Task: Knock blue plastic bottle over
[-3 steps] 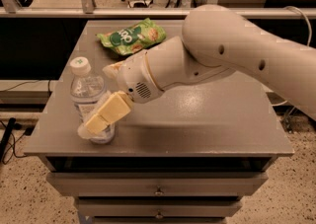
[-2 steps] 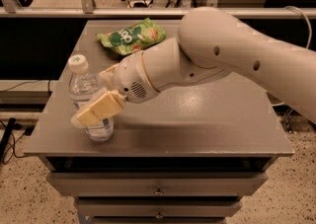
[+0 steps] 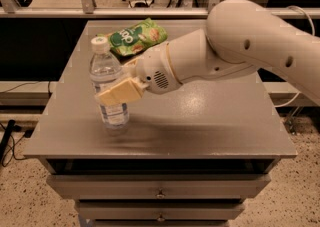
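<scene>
The blue plastic bottle (image 3: 106,73) is clear with a white cap and stands upright on the left part of the grey table (image 3: 210,126). My gripper (image 3: 118,93) reaches in from the right on the big white arm (image 3: 235,46). It lies across the front of the bottle at mid-height, against the label, and hides part of the label. The bottle's base (image 3: 115,121) rests on the table.
A green snack bag (image 3: 135,36) lies at the back of the table, just behind the bottle and the arm's wrist. The table's left edge is close to the bottle. Drawers sit below the front edge. A rail and an office chair stand behind the table.
My gripper has moved up and to the right. The bottle has shifted with it, right and toward the back of the table, and still stands.
</scene>
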`<state>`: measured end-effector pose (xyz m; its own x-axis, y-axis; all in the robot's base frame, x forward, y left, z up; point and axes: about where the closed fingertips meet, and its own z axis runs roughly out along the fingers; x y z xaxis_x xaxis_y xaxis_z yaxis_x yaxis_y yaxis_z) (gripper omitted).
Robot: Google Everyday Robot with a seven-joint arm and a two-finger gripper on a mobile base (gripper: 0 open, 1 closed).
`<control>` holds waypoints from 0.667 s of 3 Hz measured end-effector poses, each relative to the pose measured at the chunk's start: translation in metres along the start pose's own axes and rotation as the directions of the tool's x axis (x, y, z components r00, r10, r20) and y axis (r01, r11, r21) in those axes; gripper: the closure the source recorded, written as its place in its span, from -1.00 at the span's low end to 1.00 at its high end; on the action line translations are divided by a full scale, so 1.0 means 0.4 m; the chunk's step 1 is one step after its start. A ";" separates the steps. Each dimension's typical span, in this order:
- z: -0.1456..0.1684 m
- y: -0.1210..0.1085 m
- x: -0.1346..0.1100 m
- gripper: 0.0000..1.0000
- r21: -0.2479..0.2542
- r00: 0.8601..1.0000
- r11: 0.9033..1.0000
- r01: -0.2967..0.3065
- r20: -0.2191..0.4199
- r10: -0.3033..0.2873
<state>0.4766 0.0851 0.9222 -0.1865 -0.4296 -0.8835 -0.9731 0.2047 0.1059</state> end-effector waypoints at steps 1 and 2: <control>-0.117 -0.065 -0.042 0.91 0.087 0.999 0.996 0.033 -0.031 -0.031; -0.244 -0.132 -0.101 1.00 0.169 0.985 0.979 0.116 -0.144 -0.091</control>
<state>0.5223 0.0060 0.9969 -0.1145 -0.5689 -0.8144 -0.9510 0.2997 -0.0757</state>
